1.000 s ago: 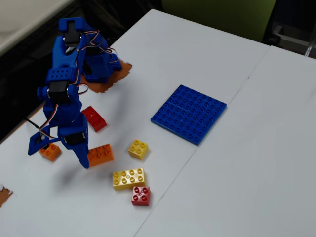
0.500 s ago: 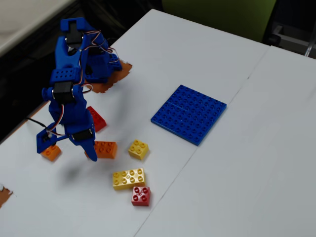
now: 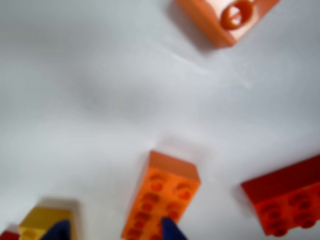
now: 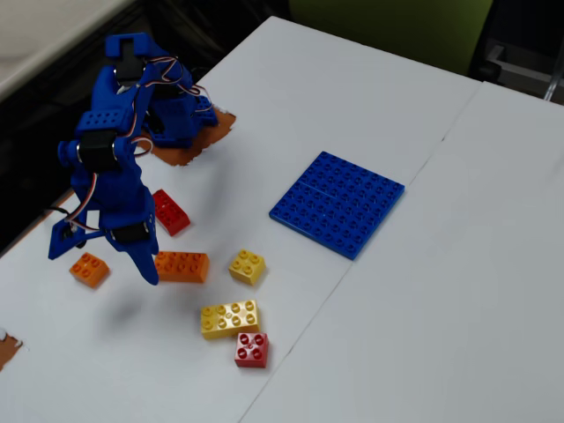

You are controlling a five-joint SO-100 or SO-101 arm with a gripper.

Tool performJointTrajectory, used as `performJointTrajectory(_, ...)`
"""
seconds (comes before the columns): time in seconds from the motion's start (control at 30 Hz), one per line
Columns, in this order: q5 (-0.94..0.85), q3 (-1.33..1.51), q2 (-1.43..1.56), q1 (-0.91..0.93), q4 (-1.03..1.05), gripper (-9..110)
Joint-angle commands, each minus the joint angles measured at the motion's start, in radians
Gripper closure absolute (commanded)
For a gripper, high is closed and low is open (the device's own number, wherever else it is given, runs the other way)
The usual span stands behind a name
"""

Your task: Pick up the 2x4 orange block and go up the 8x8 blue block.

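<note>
The 2x4 orange block (image 4: 182, 265) lies flat on the white table, just right of my gripper (image 4: 146, 271) in the fixed view. In the wrist view the block (image 3: 162, 192) runs lengthwise toward the camera. One blue fingertip (image 3: 170, 231) overlaps its near end and the other fingertip (image 3: 57, 231) stands well to the left, so my gripper (image 3: 114, 233) is open and holds nothing. The 8x8 blue block (image 4: 337, 203) lies flat far to the right and is out of the wrist view.
A small orange brick (image 4: 90, 269) sits left of the arm, a red 2x4 brick (image 4: 169, 211) behind it. To the right lie a small yellow brick (image 4: 248, 266), a yellow 2x4 brick (image 4: 230, 318) and a small red brick (image 4: 252, 350). The table's left edge is close.
The orange block has been nudged and turned to lie more level in the fixed view. The arm has swung back to the left, leaving the fingertip at the block's left end.
</note>
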Motion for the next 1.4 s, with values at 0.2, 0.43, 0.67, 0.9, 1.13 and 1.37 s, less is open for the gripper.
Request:
performJointTrajectory(0.2,0.058,-0.032,-0.058,-0.041,-0.040,78)
performJointTrajectory(0.43,0.078,-0.032,-0.028,-0.055,0.023,77)
performJointTrajectory(0.67,0.101,0.006,0.037,-0.061,0.043,77)
performJointTrajectory(0.9,0.121,0.149,0.156,-0.071,-0.002,76)
performJointTrajectory(1.13,0.175,0.238,0.170,-0.086,-0.075,73)
performJointTrajectory(1.37,0.239,0.402,0.218,-0.106,-0.169,68)
